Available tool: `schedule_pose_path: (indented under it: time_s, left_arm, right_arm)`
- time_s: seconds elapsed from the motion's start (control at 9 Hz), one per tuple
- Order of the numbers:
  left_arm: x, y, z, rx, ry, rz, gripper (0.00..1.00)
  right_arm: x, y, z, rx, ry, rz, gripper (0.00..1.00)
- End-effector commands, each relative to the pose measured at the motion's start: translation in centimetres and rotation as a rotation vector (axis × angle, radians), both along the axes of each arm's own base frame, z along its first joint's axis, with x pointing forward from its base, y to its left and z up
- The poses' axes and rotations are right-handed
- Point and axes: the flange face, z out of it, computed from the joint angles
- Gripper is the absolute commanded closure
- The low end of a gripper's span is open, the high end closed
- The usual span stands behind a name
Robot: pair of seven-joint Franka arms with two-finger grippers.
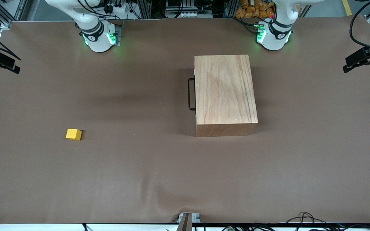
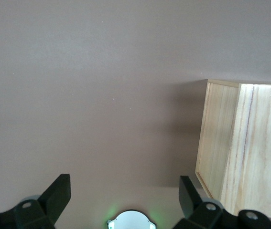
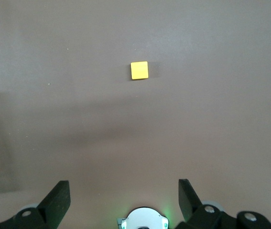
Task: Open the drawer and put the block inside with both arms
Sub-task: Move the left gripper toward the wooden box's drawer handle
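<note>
The drawer [image 1: 195,84] is shut inside the wooden box [image 1: 225,91]; only its thin black loop handle [image 1: 190,94] shows, facing the right arm's end of the table. The yellow block [image 1: 73,134] lies alone on the brown cloth toward the right arm's end, nearer the front camera than the box. My left gripper [image 2: 124,185] hangs open high over its own base, with the box [image 2: 247,152] to one side. My right gripper [image 3: 124,187] is open high over its own base, with the block [image 3: 139,70] well ahead of it. Both grippers are at the side edges of the front view.
The two green-lit arm bases [image 1: 99,38] [image 1: 273,36] stand along the table's edge farthest from the front camera. My black grippers [image 1: 0,61] [image 1: 363,57] jut in over both ends of the table. The brown cloth [image 1: 159,189] wrinkles near the front edge.
</note>
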Motion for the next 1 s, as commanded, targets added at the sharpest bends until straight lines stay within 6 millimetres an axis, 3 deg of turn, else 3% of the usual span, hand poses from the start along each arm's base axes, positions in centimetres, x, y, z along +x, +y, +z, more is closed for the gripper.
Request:
schedule_pose_path:
  time_s: [0.0,0.33,0.67,0.89]
  left_arm:
    - [0.1,0.0,0.4,-0.003,-0.009,0.006,0.00]
    - [0.5,-1.1,-0.5,-0.011,0.012,-0.010,0.00]
    - [0.7,-6.4,-1.6,-0.003,0.033,-0.079,0.00]
    - [0.9,-8.9,-2.3,0.009,0.044,-0.073,0.00]
  right_arm:
    - [-0.3,-0.3,0.5,0.018,0.001,0.005,0.00]
    - [-0.3,-0.2,0.5,0.018,-0.001,0.006,0.00]
    - [-0.3,-0.3,0.5,0.018,-0.002,0.005,0.00]
    - [-0.3,-0.3,0.5,0.018,-0.002,0.005,0.00]
